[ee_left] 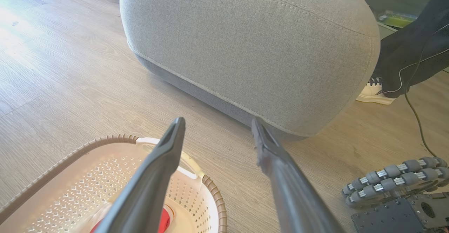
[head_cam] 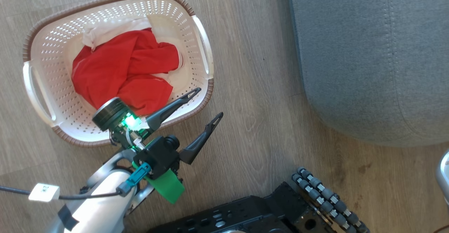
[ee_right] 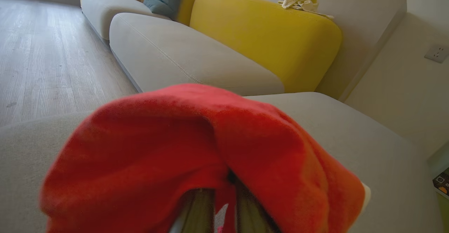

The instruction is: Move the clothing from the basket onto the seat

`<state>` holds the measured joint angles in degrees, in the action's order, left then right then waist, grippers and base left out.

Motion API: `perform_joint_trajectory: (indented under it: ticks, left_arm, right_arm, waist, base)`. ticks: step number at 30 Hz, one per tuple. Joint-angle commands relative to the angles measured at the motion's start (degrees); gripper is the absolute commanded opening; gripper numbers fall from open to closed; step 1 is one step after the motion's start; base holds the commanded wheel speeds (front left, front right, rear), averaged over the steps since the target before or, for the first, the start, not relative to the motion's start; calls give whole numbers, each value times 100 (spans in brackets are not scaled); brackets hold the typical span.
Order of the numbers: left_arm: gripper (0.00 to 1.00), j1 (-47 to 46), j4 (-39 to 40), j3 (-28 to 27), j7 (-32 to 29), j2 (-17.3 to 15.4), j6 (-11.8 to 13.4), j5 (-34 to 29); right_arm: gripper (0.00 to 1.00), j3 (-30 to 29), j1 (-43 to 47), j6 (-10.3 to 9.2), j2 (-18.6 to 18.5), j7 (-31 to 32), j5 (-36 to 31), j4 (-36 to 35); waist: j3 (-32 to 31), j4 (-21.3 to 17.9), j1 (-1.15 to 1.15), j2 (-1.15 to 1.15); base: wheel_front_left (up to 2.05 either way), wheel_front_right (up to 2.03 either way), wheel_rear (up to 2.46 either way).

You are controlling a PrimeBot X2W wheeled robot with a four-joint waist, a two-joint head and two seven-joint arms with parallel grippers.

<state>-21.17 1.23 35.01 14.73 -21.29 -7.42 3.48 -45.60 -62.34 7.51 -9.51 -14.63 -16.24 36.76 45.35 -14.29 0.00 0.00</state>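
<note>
The right pincer [ee_right: 222, 210], shut on 1 red garment [ee_right: 158, 148] draping over it above the seat [ee_right: 350, 138], is probably risking a snag on release, while the left pincer [head_cam: 210, 102] is gaping empty.

You have bright daylight in all three views. From the head, the floor [head_cam: 252, 68] is evenly lit. Sun catches the basket [head_cam: 45, 47] wall in bright speckles, the seat [head_cam: 368, 50] casts a soft shadow along its edge, and a green lamp [head_cam: 131, 121] on the left wrist blooms to white. In the left wrist view, glare washes out the floor's far left. The left fingers [ee_left: 151, 184] are blurred close to the lens, and straight lines bow toward the edges. In the right wrist view the clothing [ee_right: 158, 145] is soft and out of focus, its red heavily saturated, while the backrest [ee_right: 266, 40] behind is sharp.
</note>
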Motion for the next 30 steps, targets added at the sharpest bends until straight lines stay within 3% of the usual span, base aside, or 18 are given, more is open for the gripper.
perform_joint_trajectory:
  ticks: [1,6,7,8,9,16,30]
  left_arm:
    - [100,-45,200,-166,27,8,-7,-42]
    - [100,-55,190,-184,27,50,-7,-45]
    - [100,-53,184,-181,27,55,-7,-45]
    - [100,-54,177,-179,27,61,-7,-44]
    - [100,-57,170,-178,27,68,-7,-41]
    - [100,-111,96,-102,27,213,-7,-6]
    - [100,-11,-246,218,27,855,-7,138]
  right_arm:
    - [0,1,-92,-2,-184,-37,-62,-142]
    - [0,-199,-156,-2,-206,-37,-330,481]
    - [18,-220,-165,-2,-219,-37,-374,651]
    - [69,-254,-187,-2,-241,-37,-409,748]
    - [100,-322,-211,-2,-258,-37,-435,799]
    - [100,-375,-188,-2,-385,-37,-623,1240]
    - [100,695,-143,-2,-1086,318,-399,3411]
  waist:
    - [8,10,0,0]
    - [-9,14,0,0]
    - [-23,11,0,0]
    - [-36,7,0,0]
    - [-50,4,0,0]
    - [-327,32,0,0]
    - [-1556,256,0,0]
  base:
    - [0,0,0]
    - [0,0,0]
    - [0,0,0]
    - [0,0,0]
    - [0,0,0]
    - [0,0,0]
    - [0,0,0]
